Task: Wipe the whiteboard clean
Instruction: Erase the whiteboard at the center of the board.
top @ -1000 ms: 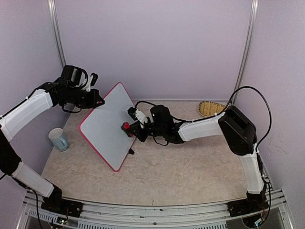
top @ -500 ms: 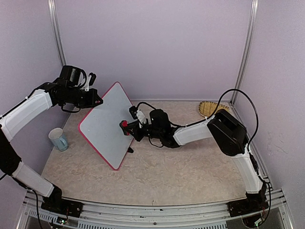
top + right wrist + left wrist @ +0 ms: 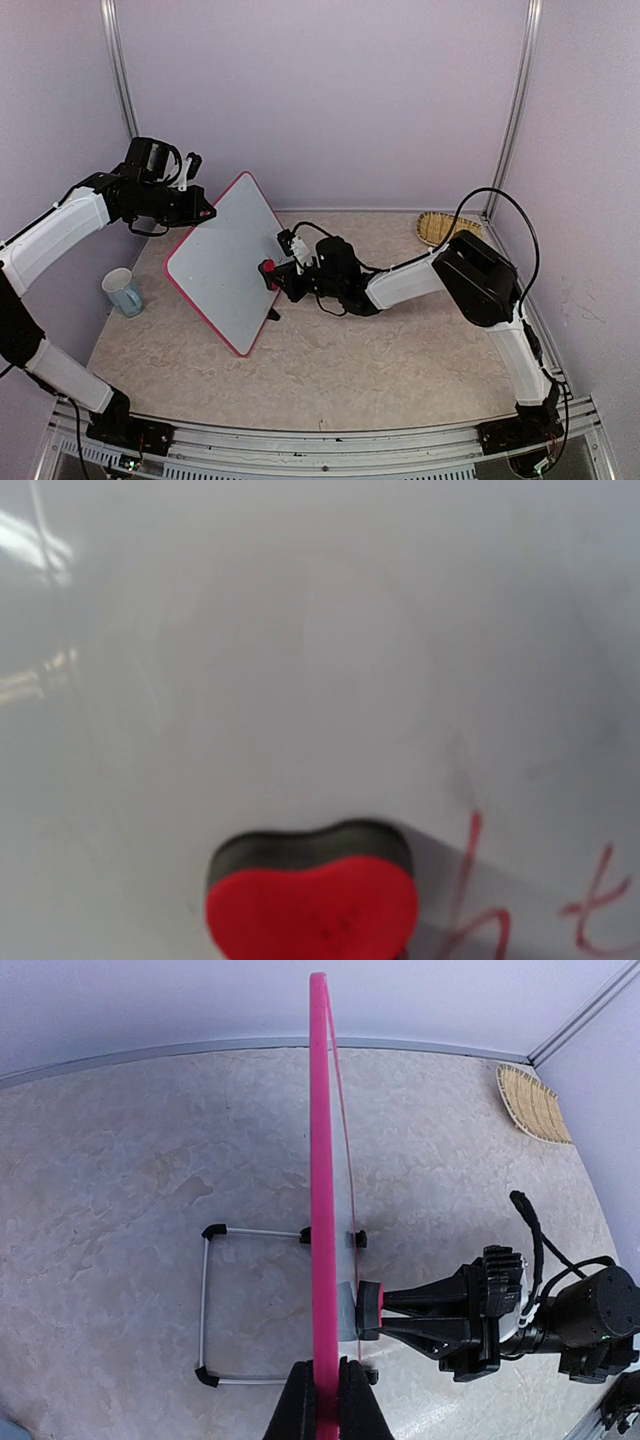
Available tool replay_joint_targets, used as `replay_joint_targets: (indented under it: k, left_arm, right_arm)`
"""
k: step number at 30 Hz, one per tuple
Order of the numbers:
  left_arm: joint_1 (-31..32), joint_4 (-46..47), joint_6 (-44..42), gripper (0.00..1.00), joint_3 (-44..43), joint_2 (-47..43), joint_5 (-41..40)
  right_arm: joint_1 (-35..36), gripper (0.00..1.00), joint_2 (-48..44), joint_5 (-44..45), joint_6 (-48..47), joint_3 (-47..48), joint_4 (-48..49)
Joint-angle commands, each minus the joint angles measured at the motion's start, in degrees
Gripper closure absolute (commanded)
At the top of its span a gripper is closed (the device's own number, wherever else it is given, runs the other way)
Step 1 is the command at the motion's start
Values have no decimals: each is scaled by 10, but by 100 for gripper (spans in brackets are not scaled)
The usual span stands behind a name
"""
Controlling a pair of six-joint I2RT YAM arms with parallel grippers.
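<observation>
1. Step in hand: wiping. The right gripper is clamped on a red eraser, which touches the face of the board.
2. The left gripper pinches the board's frame, steadying it where it stands on the table.
3. Next: sweep the eraser over the red marks just beside it.

Pink-framed whiteboard: glossy smooth face, plastic-looking rim. Red heart-shaped eraser: matt, dark felt-like layer. Beige marbled table: matt.
</observation>
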State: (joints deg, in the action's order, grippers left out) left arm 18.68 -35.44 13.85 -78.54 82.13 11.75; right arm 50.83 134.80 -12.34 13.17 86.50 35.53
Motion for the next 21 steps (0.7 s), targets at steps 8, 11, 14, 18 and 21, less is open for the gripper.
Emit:
replay_joint_targets:
  k: [8, 11, 14, 18, 21]
  left_arm:
    - [-2, 9, -20, 100, 4, 1, -9]
    - [-1, 9, -21, 100, 4, 1, -7]
    - [-2, 9, -21, 100, 4, 0, -7]
    - [-2, 9, -20, 100, 6, 2, -6]
    - [-2, 10, -20, 100, 7, 1, -5]
  right_arm:
    - [24, 96, 15, 6, -21, -36, -44]
    - [25, 96, 14, 0, -26, -43, -34]
    - [25, 96, 11, -11, -28, -52, -17]
    - [25, 96, 2, -30, -26, -48, -5]
    - [26, 96, -9, -44, -25, -34, -6]
